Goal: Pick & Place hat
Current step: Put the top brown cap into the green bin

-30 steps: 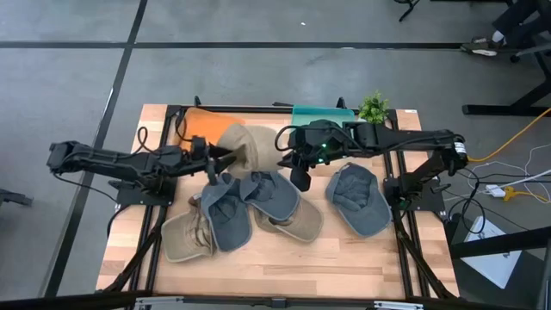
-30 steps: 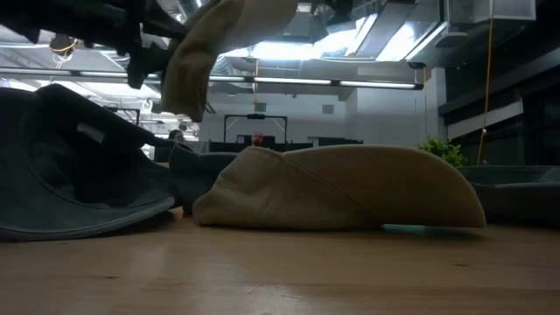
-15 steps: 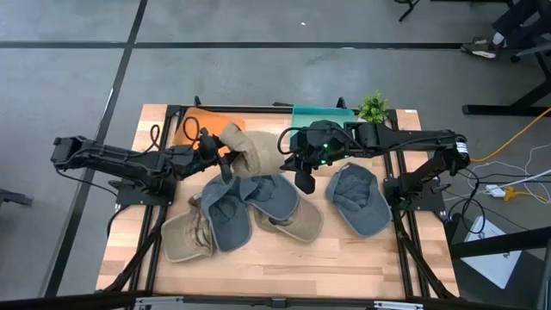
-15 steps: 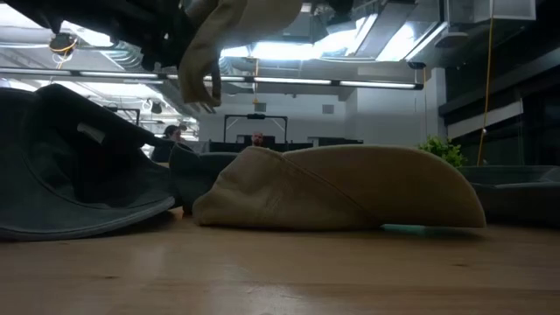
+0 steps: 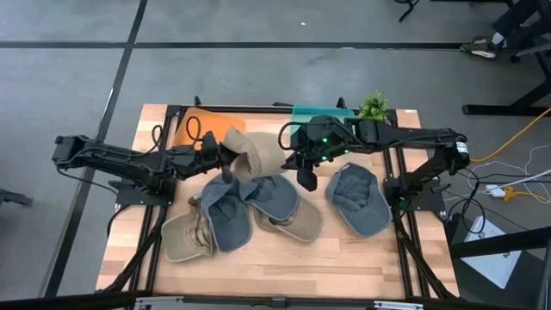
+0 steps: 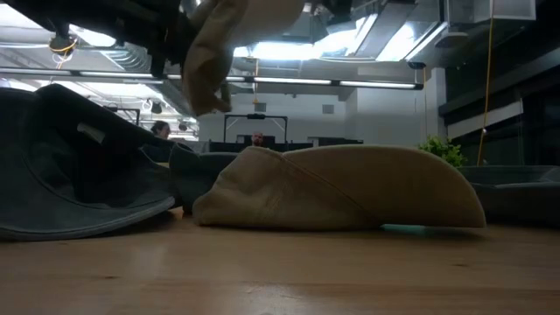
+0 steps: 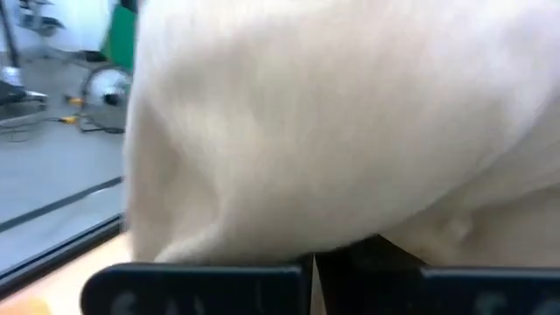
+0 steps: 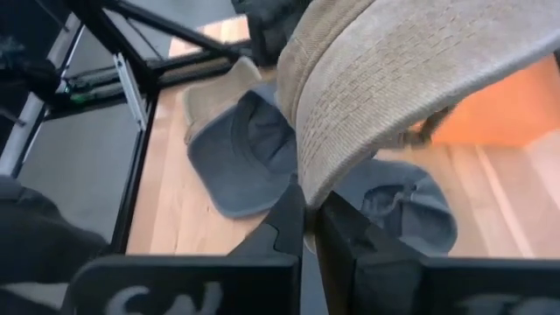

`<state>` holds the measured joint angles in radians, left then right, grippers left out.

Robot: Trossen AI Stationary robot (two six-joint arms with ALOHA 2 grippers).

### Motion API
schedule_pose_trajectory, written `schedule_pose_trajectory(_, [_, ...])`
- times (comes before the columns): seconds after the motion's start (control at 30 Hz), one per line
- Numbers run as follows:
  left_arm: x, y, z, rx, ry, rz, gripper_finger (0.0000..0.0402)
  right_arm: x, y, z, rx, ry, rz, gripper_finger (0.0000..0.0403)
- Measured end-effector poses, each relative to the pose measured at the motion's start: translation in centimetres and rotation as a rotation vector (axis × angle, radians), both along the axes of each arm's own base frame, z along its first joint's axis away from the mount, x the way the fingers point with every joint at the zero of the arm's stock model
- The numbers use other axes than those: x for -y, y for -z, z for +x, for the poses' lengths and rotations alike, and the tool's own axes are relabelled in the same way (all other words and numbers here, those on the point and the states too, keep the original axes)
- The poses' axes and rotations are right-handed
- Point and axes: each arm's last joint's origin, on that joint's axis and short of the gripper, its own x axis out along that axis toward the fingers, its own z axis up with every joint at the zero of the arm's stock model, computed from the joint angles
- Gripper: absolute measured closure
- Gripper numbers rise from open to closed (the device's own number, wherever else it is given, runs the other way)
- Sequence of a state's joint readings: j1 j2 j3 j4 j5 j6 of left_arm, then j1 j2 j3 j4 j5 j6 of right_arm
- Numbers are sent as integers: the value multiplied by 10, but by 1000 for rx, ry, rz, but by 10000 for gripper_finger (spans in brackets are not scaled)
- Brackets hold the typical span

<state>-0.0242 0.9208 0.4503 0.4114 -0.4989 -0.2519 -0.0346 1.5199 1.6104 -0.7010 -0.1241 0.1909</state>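
Tan hat held aloft between both grippers

Nearest us in the low view, a second tan cap [image 6: 341,188] rests on the surface [image 6: 280,271], with a grey cap [image 6: 70,166] beside it. Above that tan cap we see the tan hat [image 5: 250,153] lifted clear, our left gripper [image 5: 225,160] pinching one edge and our right gripper [image 5: 299,170] pinching the opposite edge. Beyond the hat lies an orange mat [image 5: 196,129].

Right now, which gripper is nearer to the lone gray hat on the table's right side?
Right. The right gripper hangs just beside the lone gray hat; the left gripper is farther, across the raised tan hat.
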Motion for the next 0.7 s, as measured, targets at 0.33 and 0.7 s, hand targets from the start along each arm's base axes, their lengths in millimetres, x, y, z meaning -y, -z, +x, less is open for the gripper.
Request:
schedule_pose_trajectory(0.33, [16, -18, -27, 104, 214, -133, 400, 2, 2, -16, -97, -112, 47, 387])
schedule_pose_trajectory(0.7, [28, -48, -52, 325, 748, -236, 400, 9, 28, -35, -182, -115, 82, 387])
